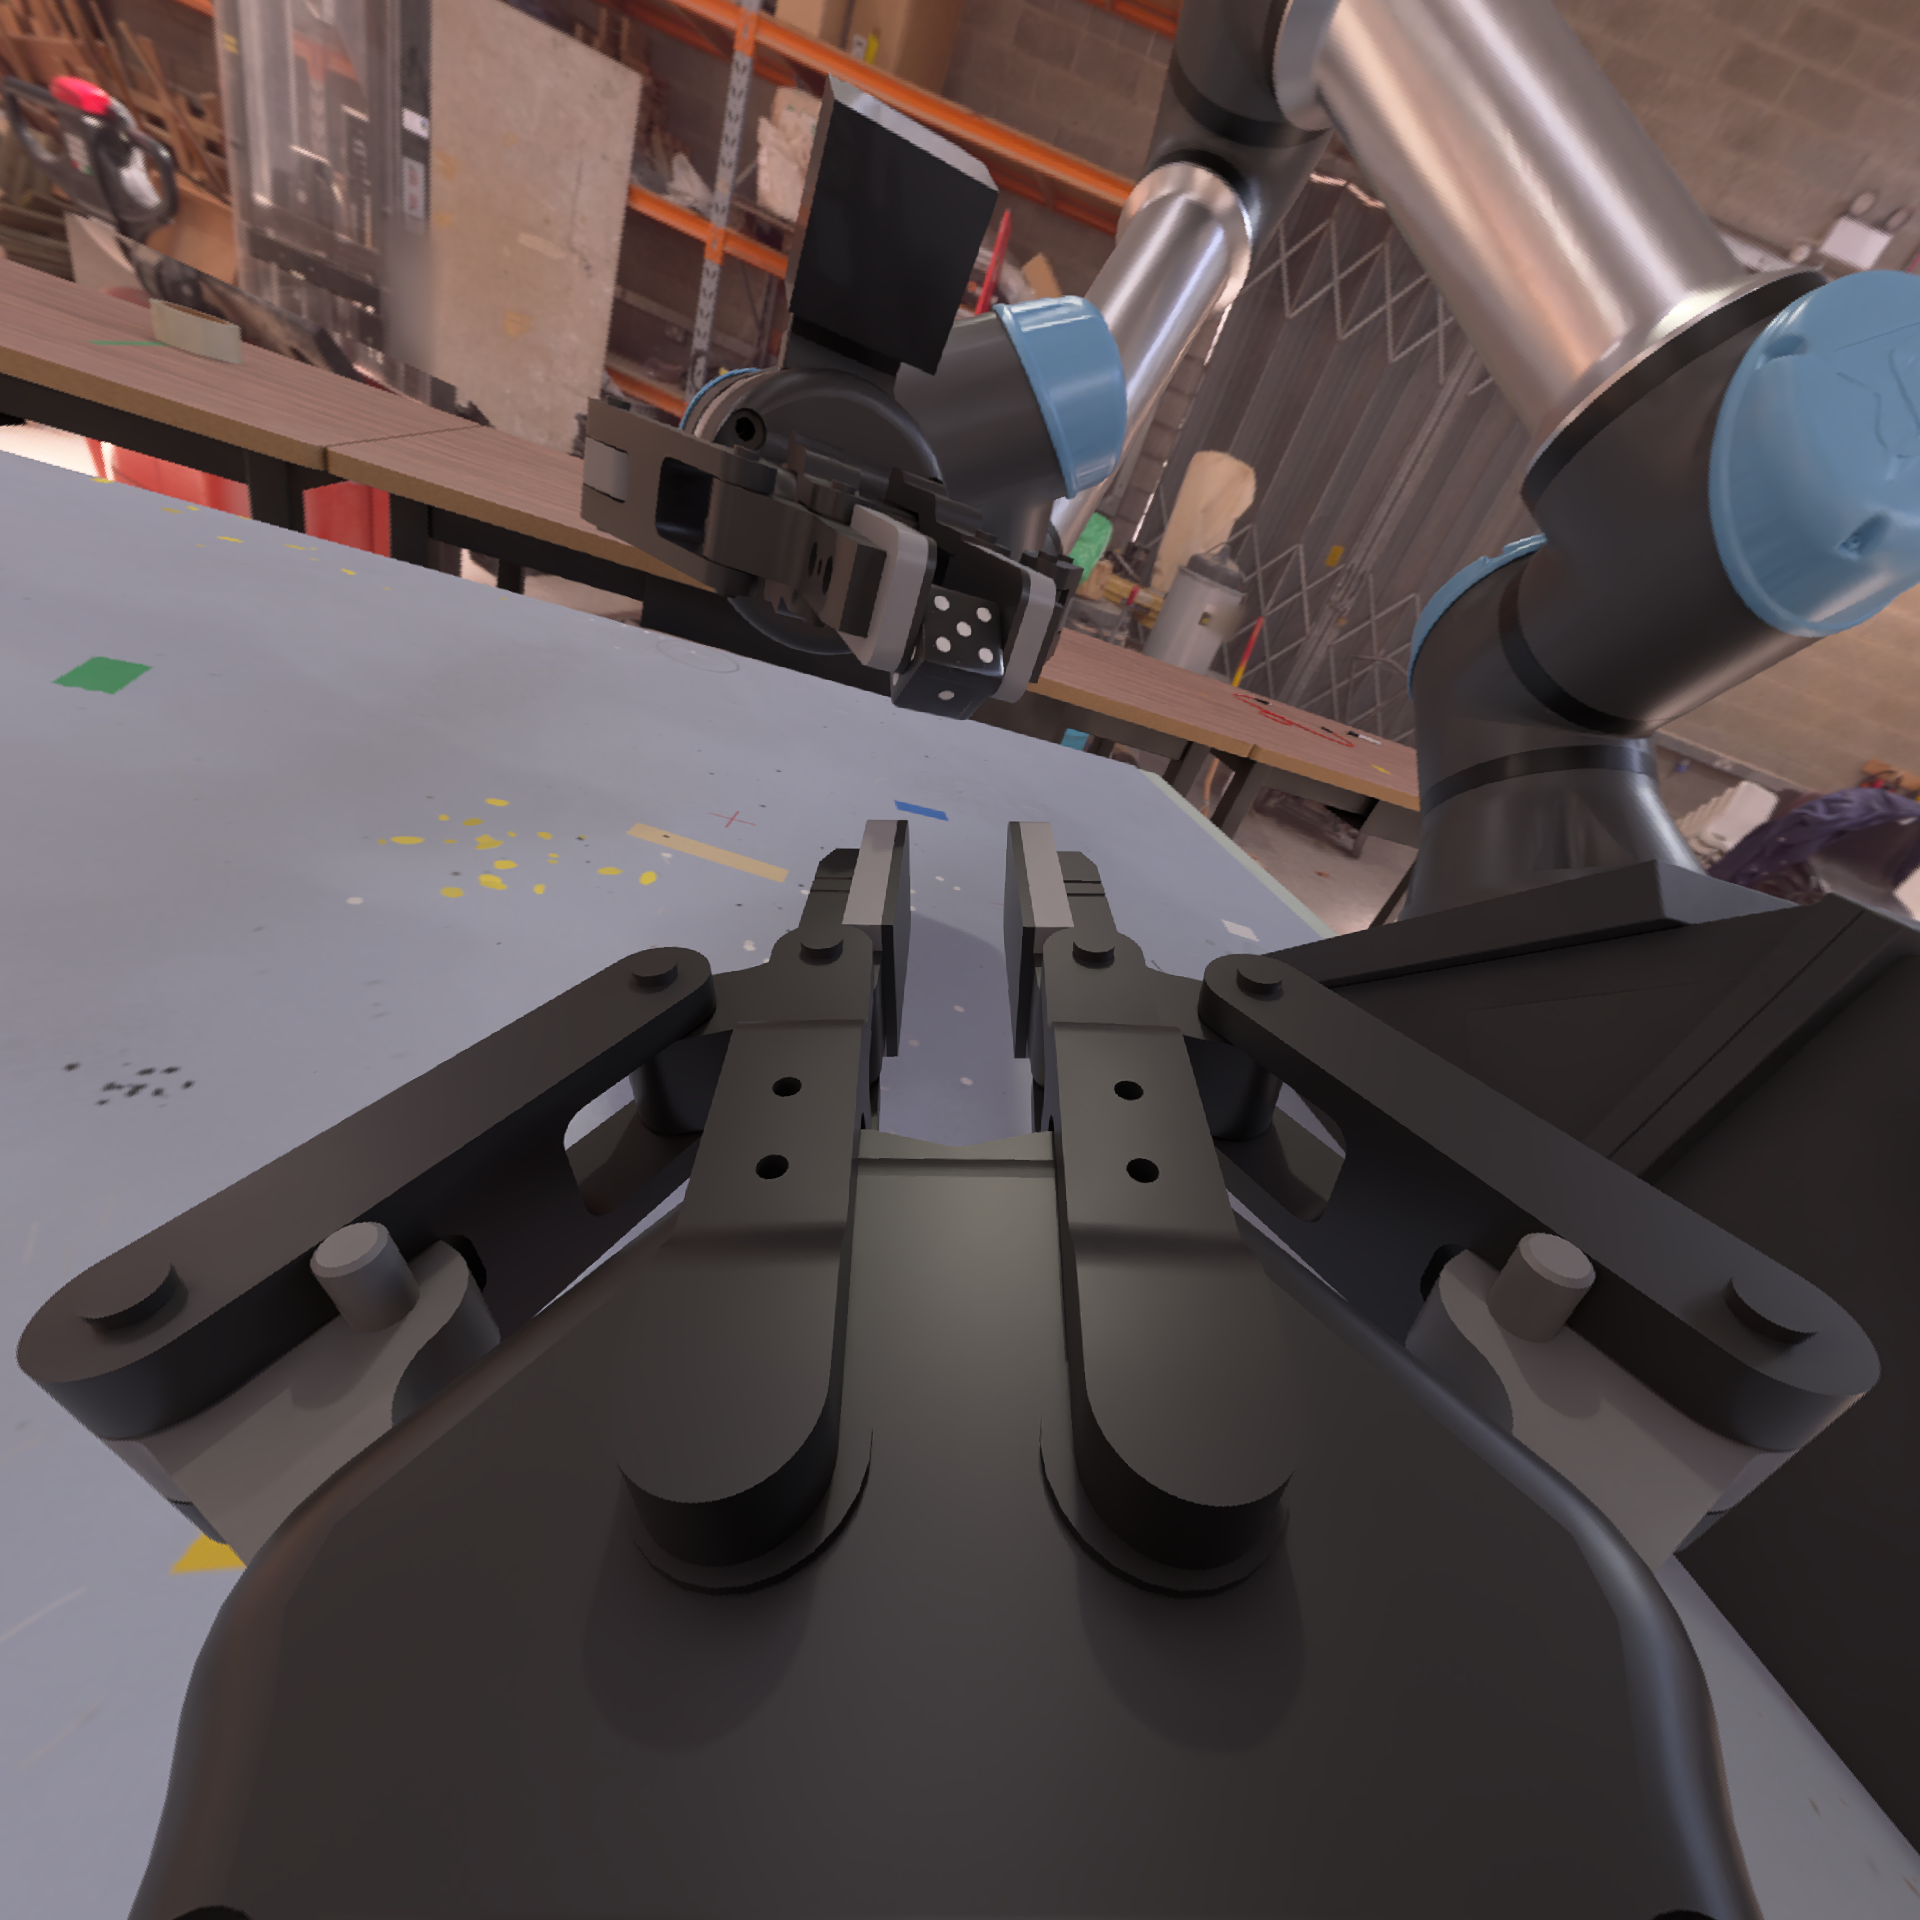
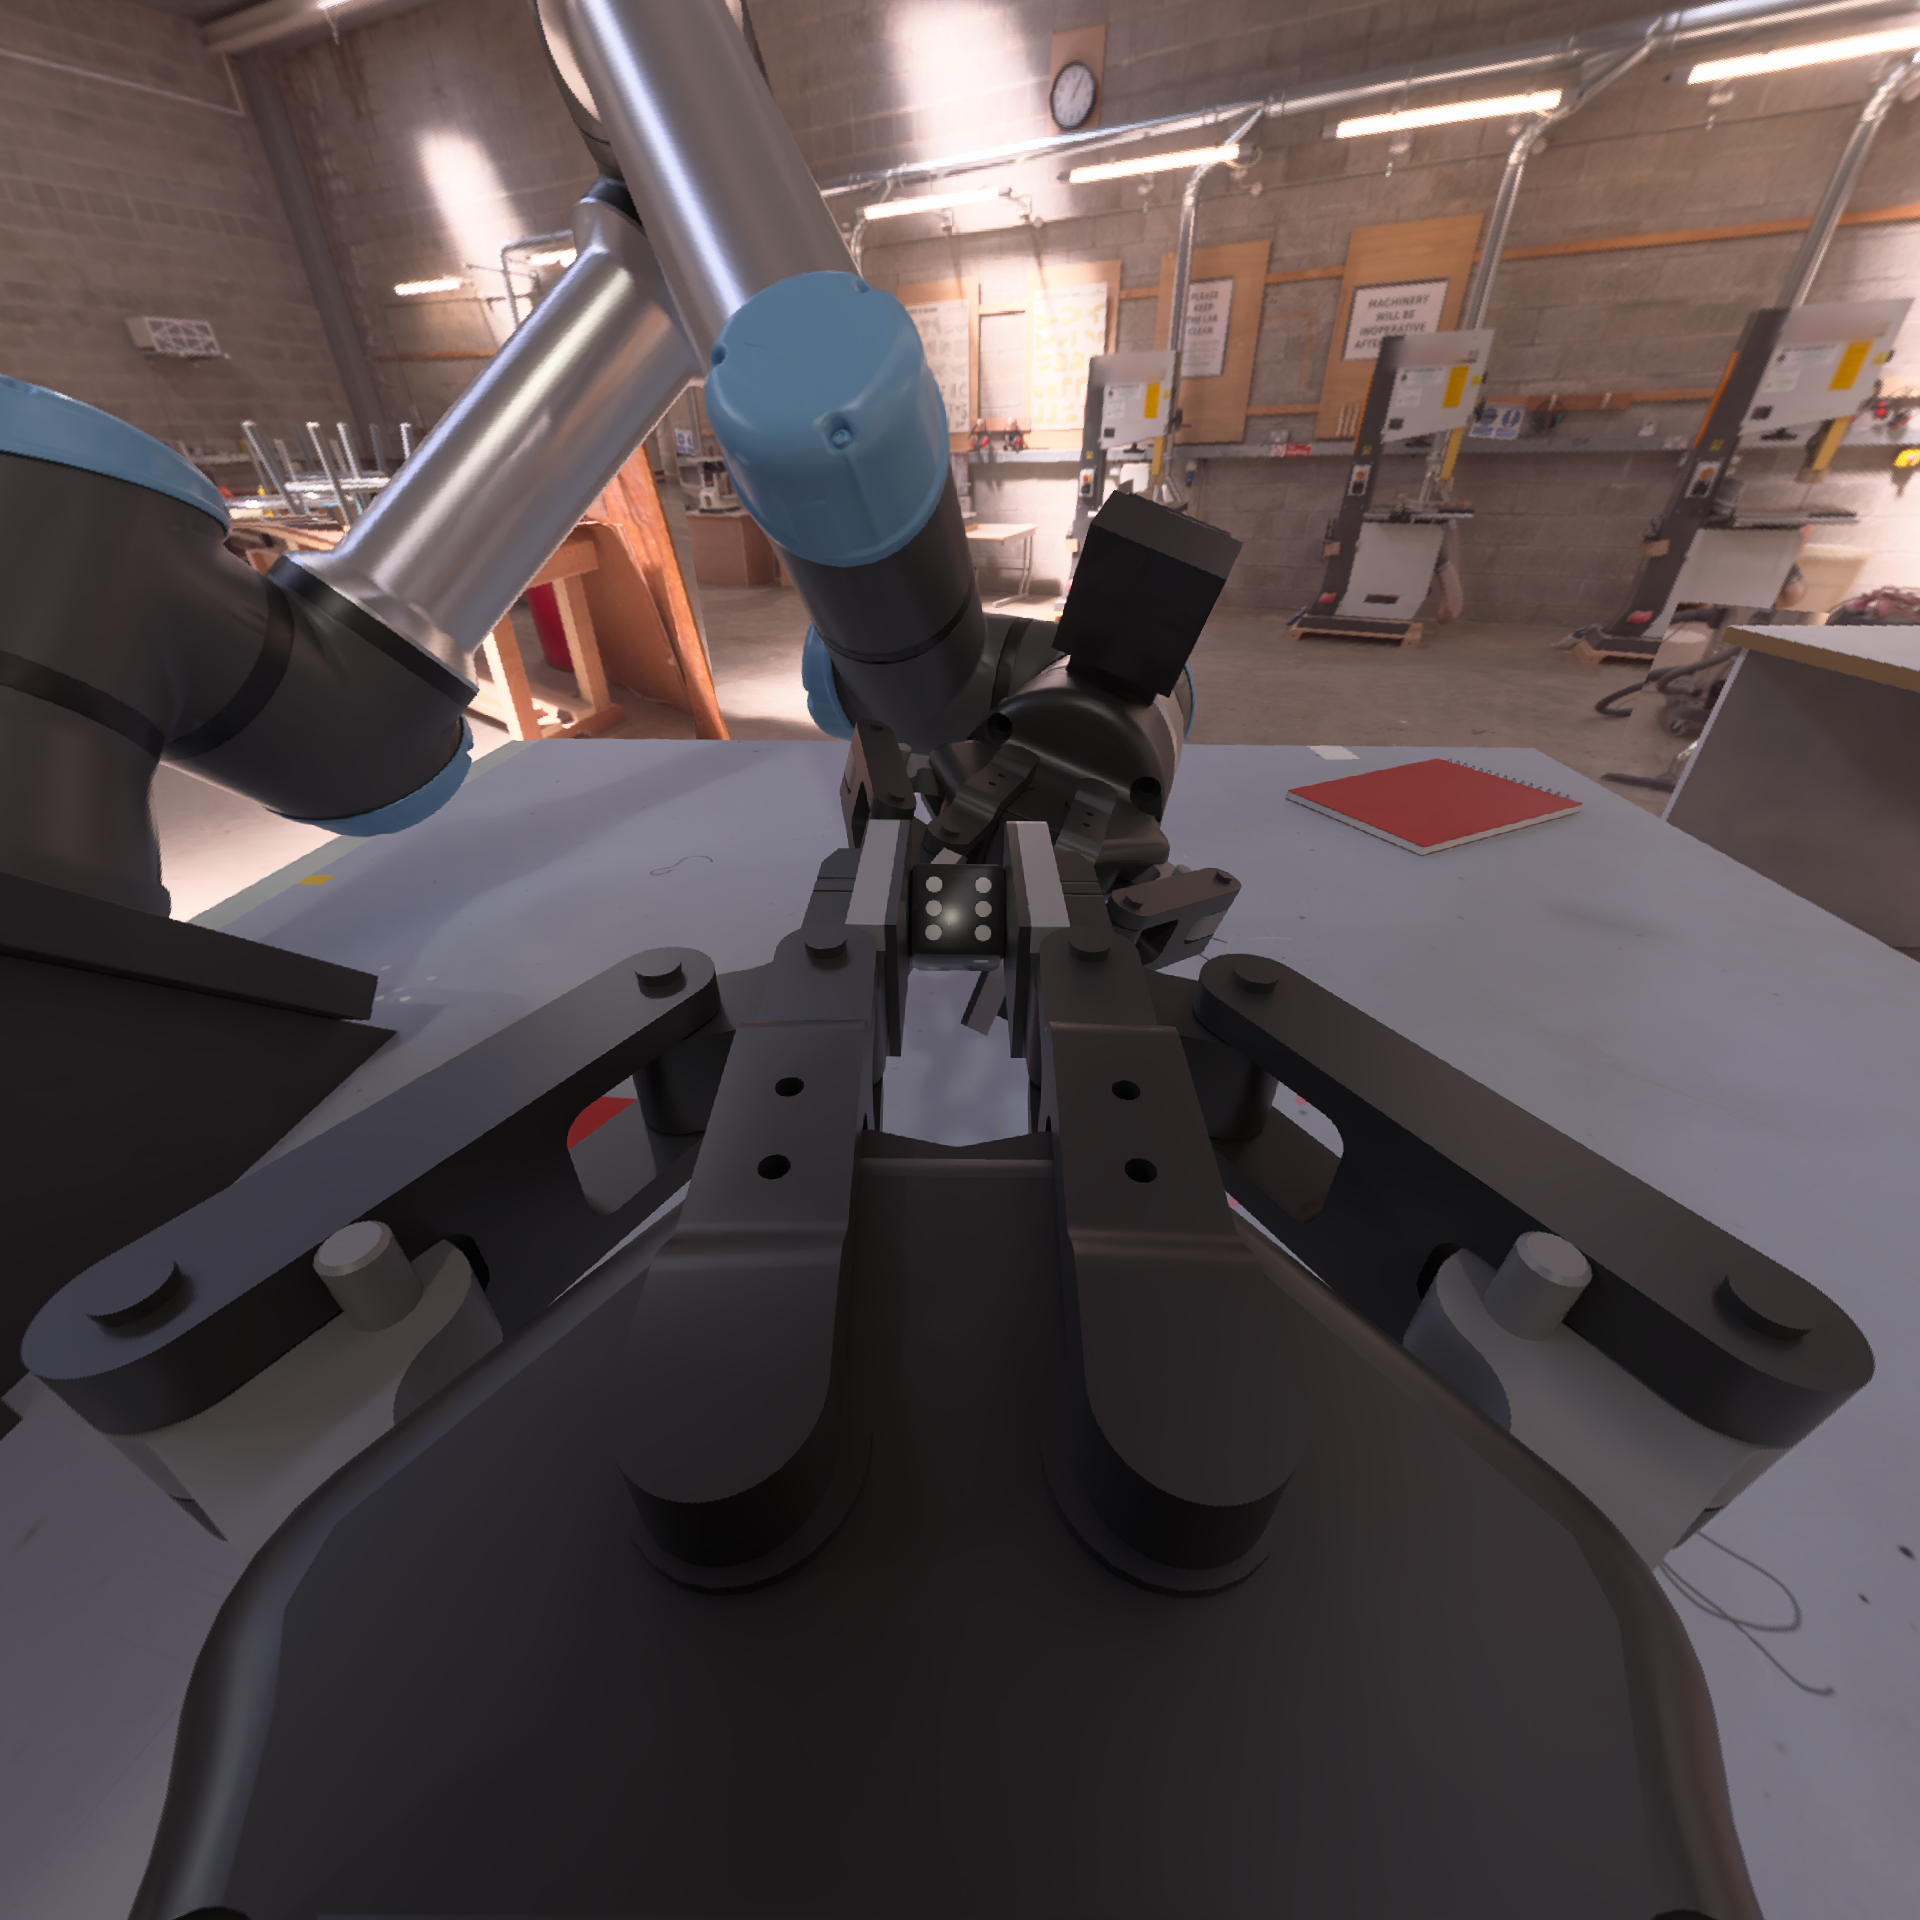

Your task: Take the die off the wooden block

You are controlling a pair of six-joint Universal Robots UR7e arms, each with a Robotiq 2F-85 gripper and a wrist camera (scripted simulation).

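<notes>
The right gripper (image 2: pixel 954 914) is clamped on the black die (image 2: pixel 956 912), which sits between its pads and is lifted clear above the grey table (image 2: pixel 1455 1039). The left gripper (image 1: pixel 954 873), just beyond the die and lower, has its jaws slightly apart with nothing between them. A red notebook (image 2: pixel 1434 802) lies well to the right of the die. No wooden block shows in either view, so the lift looks done; only setting the die down seems left.

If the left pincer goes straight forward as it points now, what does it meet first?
Probably the grey table surface just past the empty left pincer; the right pincer holding the die seems higher, though depth is unclear.
</notes>
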